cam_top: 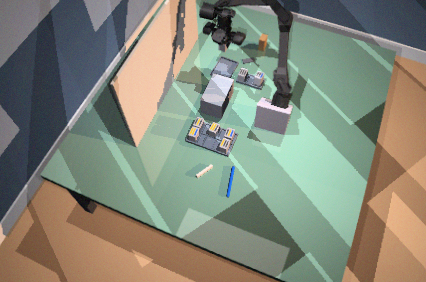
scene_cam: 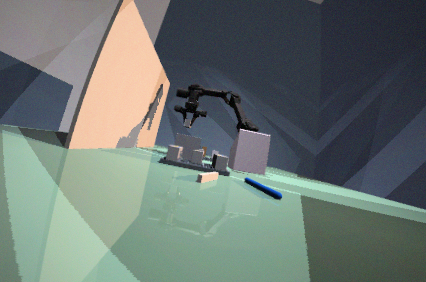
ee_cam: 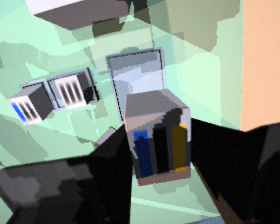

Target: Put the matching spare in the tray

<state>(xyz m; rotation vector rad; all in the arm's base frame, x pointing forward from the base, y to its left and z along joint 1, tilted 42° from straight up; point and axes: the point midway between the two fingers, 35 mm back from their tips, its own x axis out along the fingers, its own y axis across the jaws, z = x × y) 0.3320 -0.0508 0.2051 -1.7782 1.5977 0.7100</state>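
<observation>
End effector (ee_cam: 158, 150) grasping spare (ee_cam: 158, 137) above tray (ee_cam: 136, 75), nothing visible inside tray

I am holding the spare (ee_cam: 158, 135), a small grey cube showing blue, black and yellow stripes on its face, at the centre of the wrist view. It is hanging above the tray (ee_cam: 136, 75), a shallow grey rectangular dish lying just above it in the frame. The mounted unit (cam_top: 218, 95), a larger grey box, is sitting mid-frame in the top view.
</observation>
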